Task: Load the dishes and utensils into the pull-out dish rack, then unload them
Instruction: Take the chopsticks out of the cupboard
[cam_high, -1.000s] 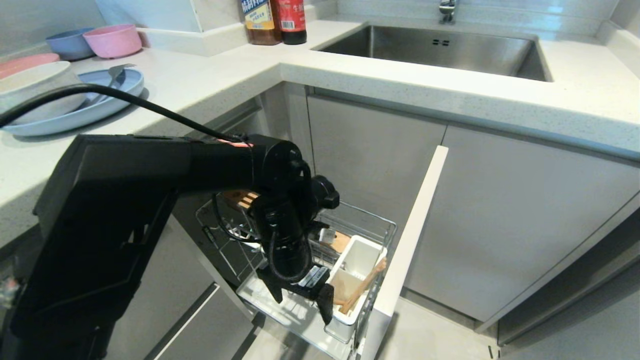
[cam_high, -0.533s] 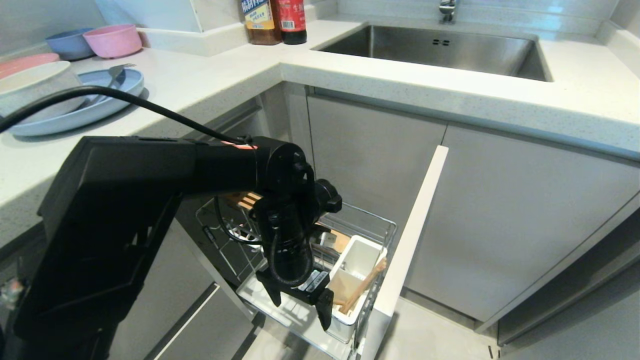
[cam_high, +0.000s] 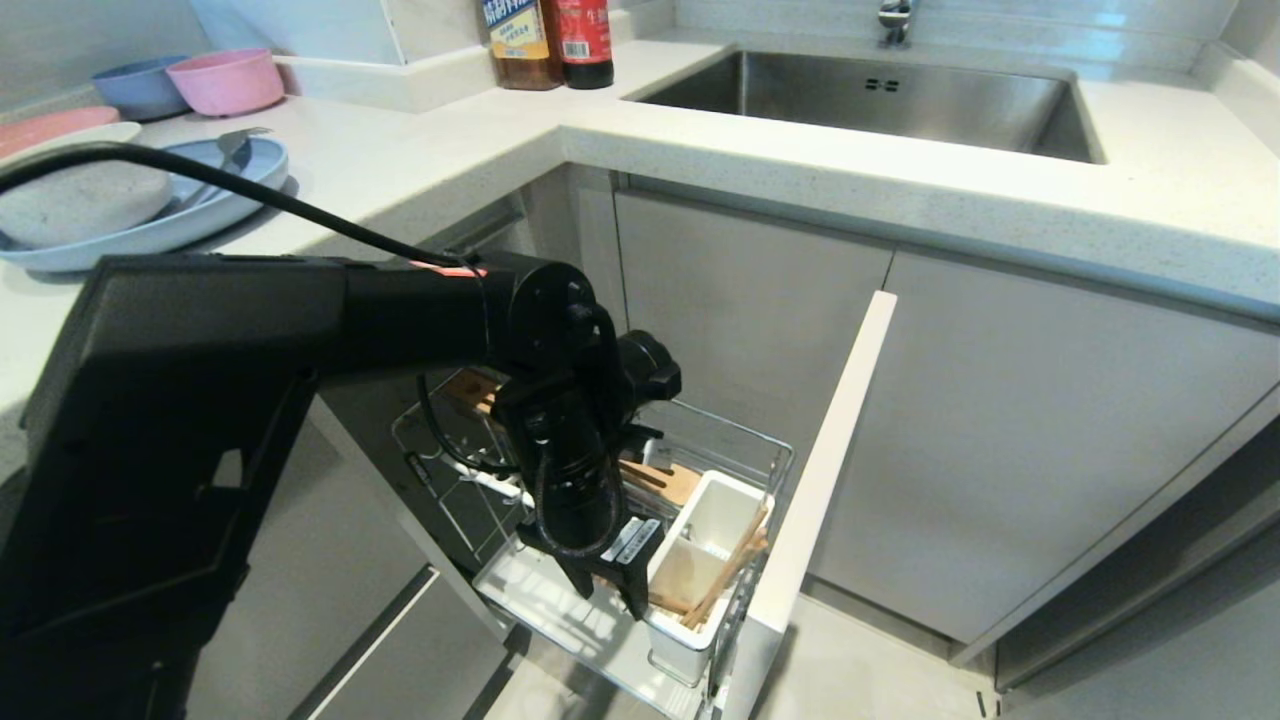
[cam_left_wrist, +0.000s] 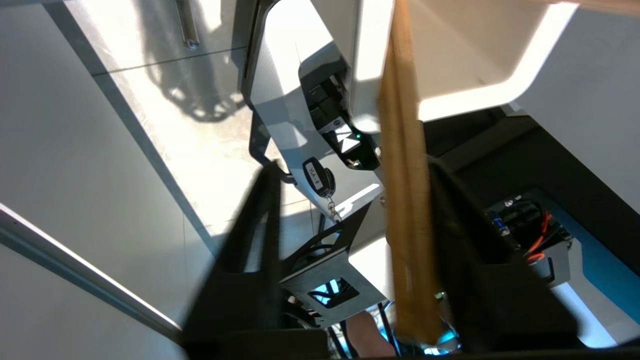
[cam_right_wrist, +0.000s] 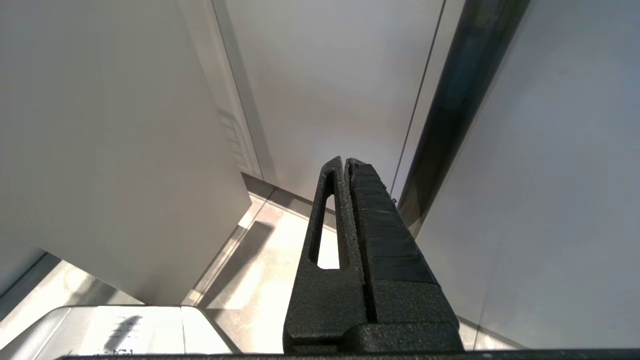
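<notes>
the left gripper (cam_high: 610, 590), jaws half-closed around the chopsticks (cam_left_wrist: 405, 210) but apparently not yet clamped, reaches into the rack's (cam_high: 770, 455) white holder (cam_high: 715, 520). bowl (cam_high: 80, 195), fork (cam_high: 232, 145) and plate (cam_high: 200, 215) sit on the far-left counter (cam_high: 420, 170), not racked. the right gripper (cam_right_wrist: 350, 170) hangs pressed together.

The scene is viewed from the head camera from above, forward and down, across a corner countertop (cam_high: 420, 190) onto the pull-out dish rack (cam_high: 720, 440) at lower centre. The left wrist view is taken very close behind the left gripper (cam_left_wrist: 350, 200), with the chopsticks (cam_left_wrist: 405, 210) filling the centre; these chopsticks (cam_high: 725, 580) are shared with the head view. The right wrist view is aimed along the right gripper (cam_right_wrist: 346, 167) at cabinet panels (cam_right_wrist: 125, 150) and floor.
</notes>
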